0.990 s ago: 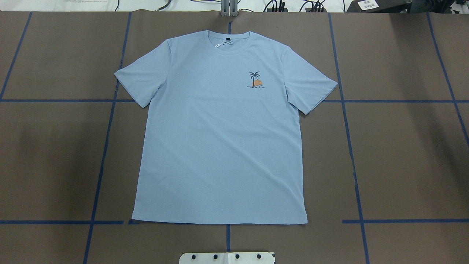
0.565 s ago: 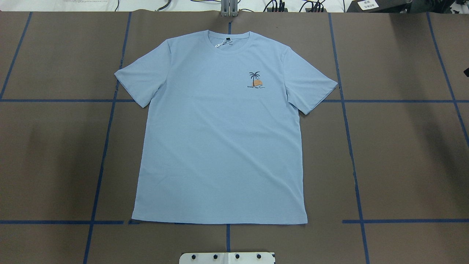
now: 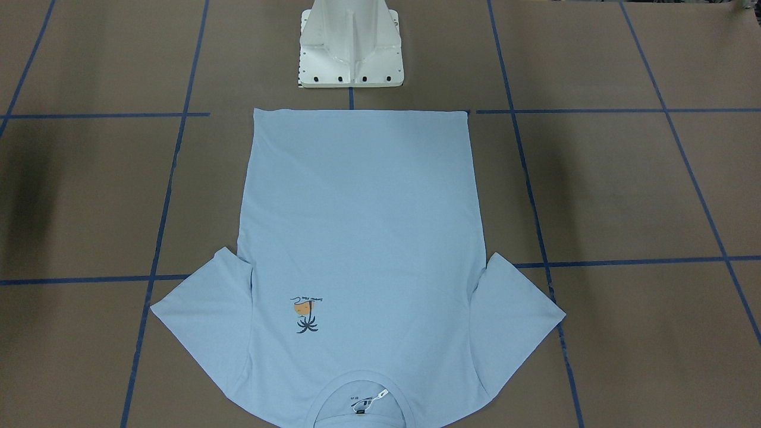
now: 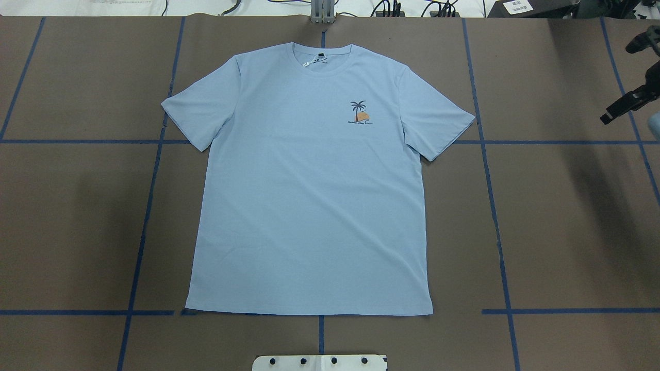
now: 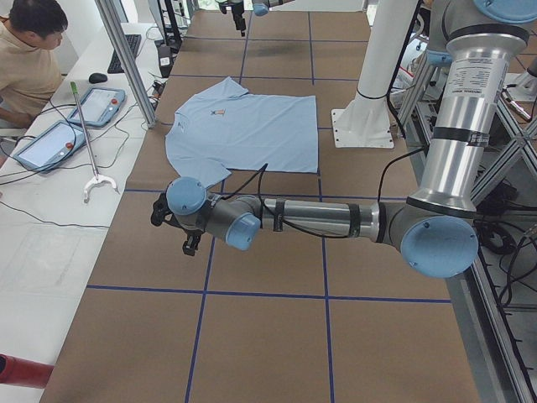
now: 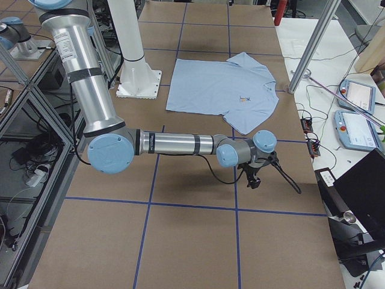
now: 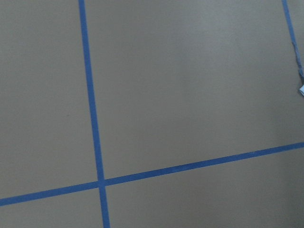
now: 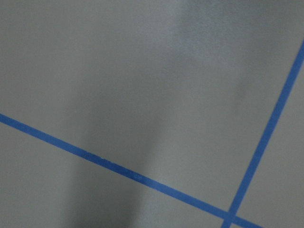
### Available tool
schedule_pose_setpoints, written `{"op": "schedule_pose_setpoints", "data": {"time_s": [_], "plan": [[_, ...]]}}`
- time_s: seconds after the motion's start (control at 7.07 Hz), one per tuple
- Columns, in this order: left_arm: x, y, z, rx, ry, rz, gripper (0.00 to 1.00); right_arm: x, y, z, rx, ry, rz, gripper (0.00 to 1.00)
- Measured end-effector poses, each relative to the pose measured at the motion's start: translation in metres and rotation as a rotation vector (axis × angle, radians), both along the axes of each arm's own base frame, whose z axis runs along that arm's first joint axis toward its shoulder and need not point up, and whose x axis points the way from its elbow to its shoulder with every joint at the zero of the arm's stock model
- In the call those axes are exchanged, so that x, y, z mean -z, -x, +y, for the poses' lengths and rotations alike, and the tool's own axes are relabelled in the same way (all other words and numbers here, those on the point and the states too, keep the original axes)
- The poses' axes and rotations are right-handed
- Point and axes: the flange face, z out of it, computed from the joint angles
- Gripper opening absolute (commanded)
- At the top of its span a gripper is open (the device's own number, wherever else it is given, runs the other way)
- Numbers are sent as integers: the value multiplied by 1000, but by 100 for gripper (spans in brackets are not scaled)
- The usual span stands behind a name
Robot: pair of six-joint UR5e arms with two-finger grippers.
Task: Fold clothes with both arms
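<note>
The light blue T-shirt [image 4: 309, 196] lies flat and face up in the middle of the brown table, neck away from the robot, with its palm print [image 4: 359, 113] on the chest. It also shows in the front view [image 3: 357, 249]. My right gripper [image 4: 615, 85] shows at the overhead view's right edge, well right of the shirt's sleeve, its two black fingers apart and empty. In the right side view it [image 6: 251, 179] hangs low over the table. My left gripper [image 5: 189, 243] shows in the left side view, left of the shirt, and at the top edge of the right side view; I cannot tell whether it is open.
The white pedestal base [image 3: 351, 59] stands just behind the shirt's hem. Blue tape lines [image 4: 495, 206] grid the table. An operator [image 5: 29, 50] sits at a side desk with tablets [image 5: 101, 105]. A grey post [image 4: 322, 13] stands at the table's far edge.
My right gripper has come into the overhead view from the right edge and moved leftward. The shirt has not moved.
</note>
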Motion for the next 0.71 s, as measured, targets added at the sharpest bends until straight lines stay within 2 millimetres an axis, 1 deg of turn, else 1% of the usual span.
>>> {"op": "schedule_pose_setpoints", "data": {"time_s": [0.14,0.28,0.42,0.71], "plan": [[20,-28,8,12,7,44,100,26,42,-10,-33,23,-20,100],[36,-54,22,16,6,93,100,54,83,-15,-89,57,-42,100],[48,-77,34,5,-7,137,100,79,120,-17,-173,97,-60,100],[67,-114,47,-29,-27,183,100,126,182,-18,-346,191,-90,100]]}}
